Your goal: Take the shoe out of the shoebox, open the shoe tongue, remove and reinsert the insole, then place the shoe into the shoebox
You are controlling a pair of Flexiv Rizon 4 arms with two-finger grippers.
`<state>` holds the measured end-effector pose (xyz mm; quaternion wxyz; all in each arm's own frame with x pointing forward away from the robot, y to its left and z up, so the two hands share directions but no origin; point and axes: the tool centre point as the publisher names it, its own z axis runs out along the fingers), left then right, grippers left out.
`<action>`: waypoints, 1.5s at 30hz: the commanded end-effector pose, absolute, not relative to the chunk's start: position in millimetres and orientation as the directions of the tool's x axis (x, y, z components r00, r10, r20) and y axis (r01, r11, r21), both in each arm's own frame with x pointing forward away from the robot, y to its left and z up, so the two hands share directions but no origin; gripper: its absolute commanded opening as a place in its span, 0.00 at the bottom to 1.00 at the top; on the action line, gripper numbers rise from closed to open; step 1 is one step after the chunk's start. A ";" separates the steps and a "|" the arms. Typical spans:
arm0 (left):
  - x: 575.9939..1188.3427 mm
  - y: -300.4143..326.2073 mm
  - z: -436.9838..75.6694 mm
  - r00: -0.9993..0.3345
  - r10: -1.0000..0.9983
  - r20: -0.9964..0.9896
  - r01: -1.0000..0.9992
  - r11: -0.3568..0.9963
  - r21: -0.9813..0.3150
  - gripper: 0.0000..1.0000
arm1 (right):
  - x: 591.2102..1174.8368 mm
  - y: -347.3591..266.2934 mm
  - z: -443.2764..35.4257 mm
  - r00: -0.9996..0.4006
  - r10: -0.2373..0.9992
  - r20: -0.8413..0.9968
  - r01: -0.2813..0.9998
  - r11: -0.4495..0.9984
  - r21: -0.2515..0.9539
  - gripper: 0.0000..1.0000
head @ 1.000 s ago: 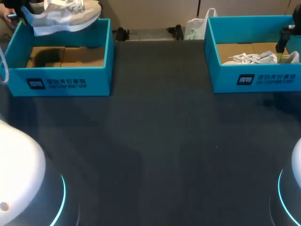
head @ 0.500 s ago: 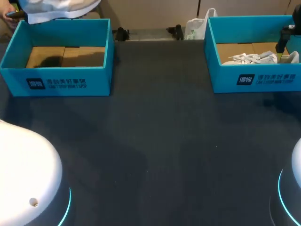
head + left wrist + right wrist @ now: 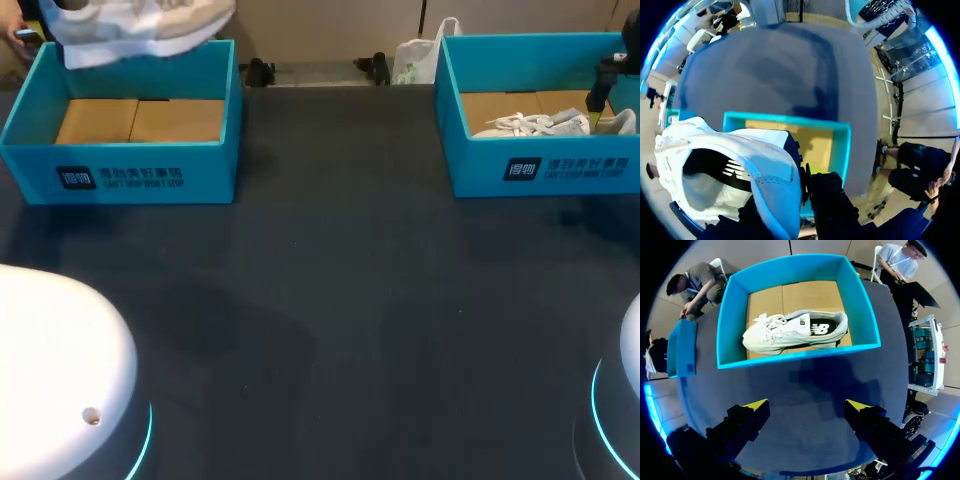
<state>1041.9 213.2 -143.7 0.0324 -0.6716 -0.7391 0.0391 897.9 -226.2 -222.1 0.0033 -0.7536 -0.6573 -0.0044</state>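
While right gripper (image 3: 807, 407) hangs over dark table (image 3: 340, 300), fingers spread wide, gripping nothing, right shoebox (image 3: 731, 325) sits just ahead, white shoe (image 3: 795, 332) lying inside. Upper left of head frame: left shoebox (image 3: 130, 165), cardboard floor showing. Above its far rim, left gripper (image 3: 785, 197) clamps second shoe (image 3: 135, 30) aloft, clear of box.

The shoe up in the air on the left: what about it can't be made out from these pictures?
- Head view: the top of the shoe is cut off by the picture's edge, along with whatever holds it.
- Left wrist view: the shoe's heel covers most of the left gripper, so the grip itself is hidden.
- Left wrist view: the shoe also hides part of the box beyond it.
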 end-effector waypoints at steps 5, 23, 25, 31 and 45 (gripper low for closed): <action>951.8 170.5 -136.5 -0.131 0.991 0.039 0.948 0.114 0.297 0.00 | 897.1 -226.3 -222.3 0.136 0.991 0.011 0.991 -0.136 0.003 1.00; 914.9 135.2 -150.4 -0.090 0.994 0.064 0.959 0.069 0.274 0.00 | 897.1 -226.3 -222.3 0.136 0.991 0.011 0.991 -0.136 0.003 1.00; 900.5 120.9 -156.1 -0.062 0.996 0.067 0.958 0.041 0.285 0.00 | 897.1 -226.3 -222.3 0.136 0.991 0.011 0.991 -0.136 0.003 1.00; 857.5 73.1 -172.5 0.005 0.998 0.055 0.971 -0.018 0.240 0.00 | 897.1 -226.3 -222.3 0.136 0.991 0.011 0.991 -0.136 0.003 1.00; 817.5 25.5 -188.2 0.044 0.998 0.051 0.980 -0.053 0.191 0.00 | 897.1 -226.3 -222.3 0.136 0.991 0.011 0.991 -0.136 0.003 1.00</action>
